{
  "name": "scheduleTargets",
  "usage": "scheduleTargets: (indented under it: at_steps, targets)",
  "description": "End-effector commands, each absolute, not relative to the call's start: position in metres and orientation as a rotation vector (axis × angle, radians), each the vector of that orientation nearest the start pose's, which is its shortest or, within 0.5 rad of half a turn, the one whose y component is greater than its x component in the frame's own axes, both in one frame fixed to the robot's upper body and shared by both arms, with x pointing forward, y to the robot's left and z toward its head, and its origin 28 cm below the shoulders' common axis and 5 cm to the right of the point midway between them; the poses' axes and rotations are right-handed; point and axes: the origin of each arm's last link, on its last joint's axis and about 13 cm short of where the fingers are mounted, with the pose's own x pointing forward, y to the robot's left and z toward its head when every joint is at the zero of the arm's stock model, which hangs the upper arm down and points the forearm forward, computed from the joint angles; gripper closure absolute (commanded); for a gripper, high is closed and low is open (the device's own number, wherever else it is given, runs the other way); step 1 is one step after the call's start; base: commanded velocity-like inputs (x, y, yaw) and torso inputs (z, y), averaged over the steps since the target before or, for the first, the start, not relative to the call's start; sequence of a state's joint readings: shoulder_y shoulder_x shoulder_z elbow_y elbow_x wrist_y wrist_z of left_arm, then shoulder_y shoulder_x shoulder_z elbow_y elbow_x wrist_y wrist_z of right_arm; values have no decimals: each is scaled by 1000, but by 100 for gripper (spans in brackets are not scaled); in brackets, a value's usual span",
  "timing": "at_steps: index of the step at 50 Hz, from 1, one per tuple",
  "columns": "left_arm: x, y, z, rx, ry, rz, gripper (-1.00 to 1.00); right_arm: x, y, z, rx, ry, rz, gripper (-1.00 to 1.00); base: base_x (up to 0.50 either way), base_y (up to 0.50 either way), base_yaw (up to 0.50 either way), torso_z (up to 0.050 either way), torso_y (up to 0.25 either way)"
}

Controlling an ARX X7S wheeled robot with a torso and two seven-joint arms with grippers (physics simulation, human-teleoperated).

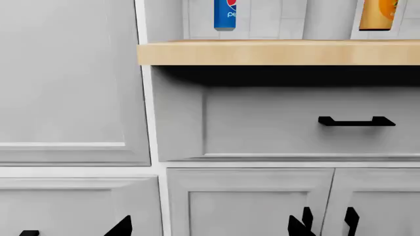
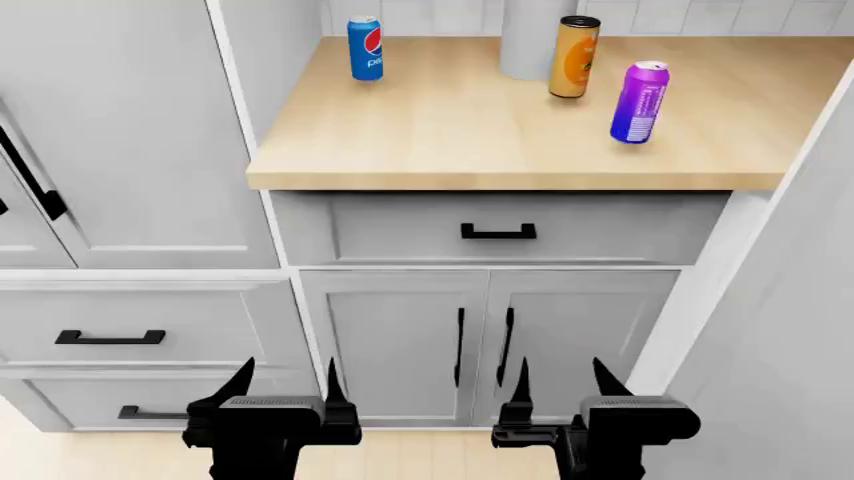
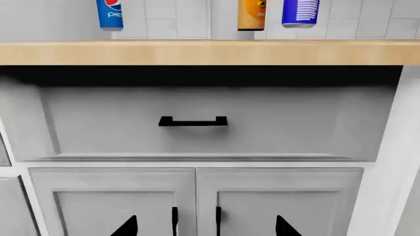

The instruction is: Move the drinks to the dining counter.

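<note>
Currently I see all three drinks standing upright on the tan worktop (image 2: 454,130) over the grey drawer (image 2: 499,229): the blue Pepsi can (image 2: 364,47) at 11 o'clock, the orange can (image 2: 575,56) at 12 o'clock beside a white crock (image 2: 531,38), the purple can (image 2: 639,101) at 1 o'clock. My left gripper (image 2: 286,385) and right gripper (image 2: 558,380) hang low before the cabinet doors, fingers apart, empty.
</note>
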State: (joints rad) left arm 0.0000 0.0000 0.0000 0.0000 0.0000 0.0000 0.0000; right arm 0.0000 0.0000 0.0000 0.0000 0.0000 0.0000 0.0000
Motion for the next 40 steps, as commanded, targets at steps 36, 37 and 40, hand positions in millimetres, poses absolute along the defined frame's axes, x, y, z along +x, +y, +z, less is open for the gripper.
scheduleTargets:
  at_steps: [36, 37, 40]
  targets:
    - [367, 177, 319, 123, -423, -12, -100, 366, -99, 295, -21, -348, 28, -100, 0, 0, 0, 0, 0]
    - [365, 177, 325, 96, -432, -20, -100, 365, -99, 302, -21, -367, 28, -100, 0, 0, 0, 0, 0]
    - [352, 175, 354, 85, -493, -42, -100, 353, -94, 329, -66, -410, 52, -100, 0, 0, 0, 0, 0]
